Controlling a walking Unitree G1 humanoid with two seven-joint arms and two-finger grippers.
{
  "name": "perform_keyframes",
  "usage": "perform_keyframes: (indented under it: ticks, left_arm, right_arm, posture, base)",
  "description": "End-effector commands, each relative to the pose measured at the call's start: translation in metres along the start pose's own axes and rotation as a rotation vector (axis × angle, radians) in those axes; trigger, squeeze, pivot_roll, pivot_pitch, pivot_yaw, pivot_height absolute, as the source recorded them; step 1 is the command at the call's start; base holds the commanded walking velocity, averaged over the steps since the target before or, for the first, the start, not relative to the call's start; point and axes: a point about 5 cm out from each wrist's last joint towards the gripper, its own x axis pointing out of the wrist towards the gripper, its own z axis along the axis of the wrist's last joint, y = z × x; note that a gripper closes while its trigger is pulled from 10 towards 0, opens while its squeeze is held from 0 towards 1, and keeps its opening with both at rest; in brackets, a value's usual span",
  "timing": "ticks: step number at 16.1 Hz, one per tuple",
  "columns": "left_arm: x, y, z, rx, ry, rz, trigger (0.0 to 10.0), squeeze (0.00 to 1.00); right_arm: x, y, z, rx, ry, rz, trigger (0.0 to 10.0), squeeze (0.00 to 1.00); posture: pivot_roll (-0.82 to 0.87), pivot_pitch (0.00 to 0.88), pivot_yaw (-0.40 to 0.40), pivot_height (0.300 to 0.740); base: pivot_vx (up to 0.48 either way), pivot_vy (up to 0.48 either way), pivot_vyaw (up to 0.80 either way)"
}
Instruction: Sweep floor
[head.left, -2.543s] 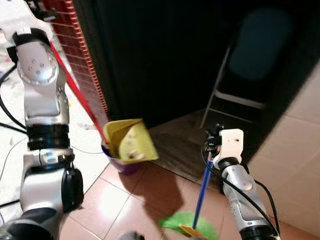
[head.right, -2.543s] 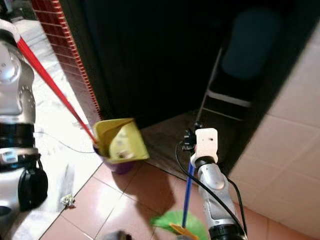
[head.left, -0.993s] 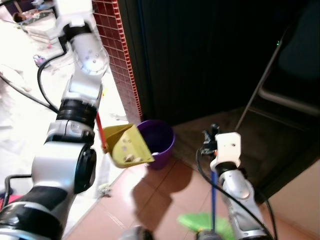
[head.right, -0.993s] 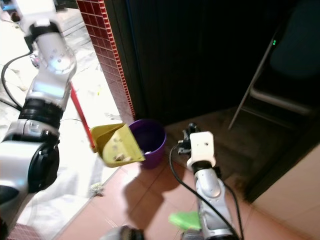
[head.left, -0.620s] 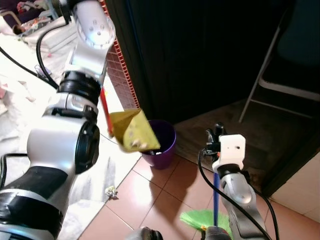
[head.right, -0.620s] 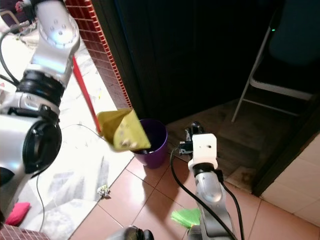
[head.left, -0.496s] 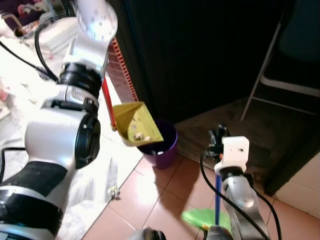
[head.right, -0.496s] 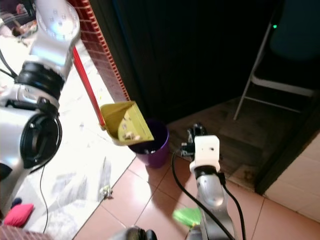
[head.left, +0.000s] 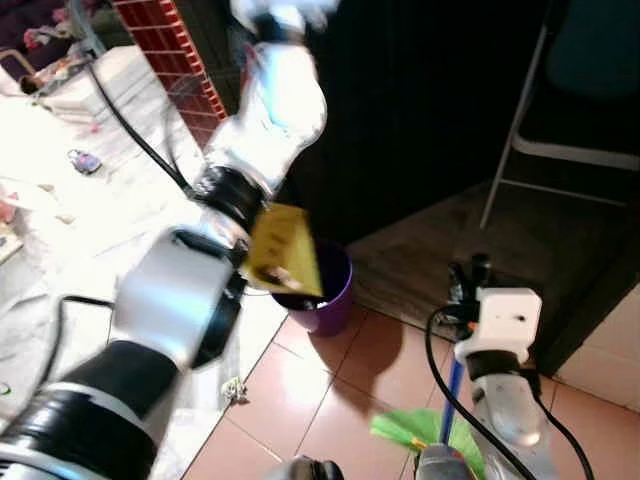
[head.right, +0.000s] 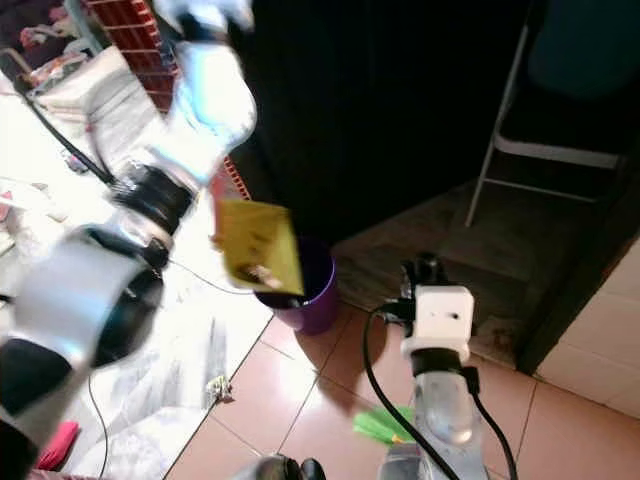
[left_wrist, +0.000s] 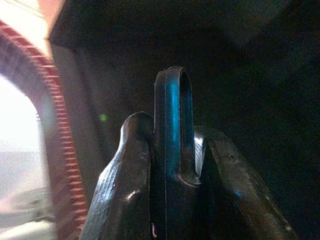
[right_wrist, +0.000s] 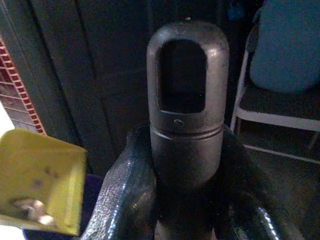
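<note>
With my left gripper (left_wrist: 170, 165) clamped on the dustpan (head.left: 283, 250) handle, I tipped sweepings into the bucket (head.left: 325, 300) below; my right gripper (right_wrist: 185, 200) clasped the broom (head.left: 425, 428), floor scraps (head.left: 234, 389) remained.

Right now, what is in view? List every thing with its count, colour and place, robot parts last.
Dustpan: one, yellow, tilted over the bin's rim, scraps on it.
Bin: one, purple, on the floor below the dustpan.
Broom: one, green head on the floor tiles, blue handle rising to the right gripper.
Folding chair: one, dark seat, pale frame, in the dark recess.
Brick edge: one, red, upper left.
Scrap: one, small, on the floor beside the tiles.
Left gripper: shut on the dustpan's handle end.
Right gripper: shut on the broom's dark handle end.
</note>
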Motion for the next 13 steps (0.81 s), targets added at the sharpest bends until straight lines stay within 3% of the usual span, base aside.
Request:
perform_keyframes:
  ticks: [1,5,8,10,11,13]
  left_arm:
    - [-0.008,-0.009,0.008,-0.025,-0.090,-0.064,10.0,0.00]
    - [-0.025,-0.026,0.020,-0.032,-0.218,-0.168,10.0,0.00]
    - [-0.039,-0.037,0.023,-0.057,-0.251,-0.243,10.0,0.00]
    - [-0.028,-0.025,0.017,0.014,-0.247,-0.185,10.0,0.00]
    - [-0.016,-0.013,0.015,0.063,-0.246,-0.132,10.0,0.00]
    - [0.007,0.018,-0.001,0.025,-0.059,0.016,10.0,0.00]
  right_arm:
    - [-0.003,0.008,-0.006,0.064,0.070,0.014,10.0,0.00]
    - [0.003,0.006,-0.001,0.047,0.063,0.031,10.0,0.00]
    - [0.007,0.006,0.002,0.042,0.060,0.042,10.0,0.00]
    - [0.006,0.005,0.000,0.041,0.073,0.050,10.0,0.00]
    - [0.007,0.006,-0.002,0.042,0.084,0.073,10.0,0.00]
    - [0.011,0.006,-0.005,0.061,0.094,0.095,10.0,0.00]
  posture:
    - [-0.34,0.087,0.281,0.740]
    - [-0.34,0.071,0.257,0.740]
    - [-0.35,0.054,0.247,0.740]
    - [-0.34,0.044,0.230,0.740]
    - [-0.33,0.033,0.220,0.740]
    - [-0.31,0.007,0.204,0.740]
  base:
    - [0.000,0.000,0.00]
    - [0.000,0.000,0.00]
    - [0.000,0.000,0.00]
    - [0.000,0.000,0.00]
    - [0.000,0.000,0.00]
    - [0.000,0.000,0.00]
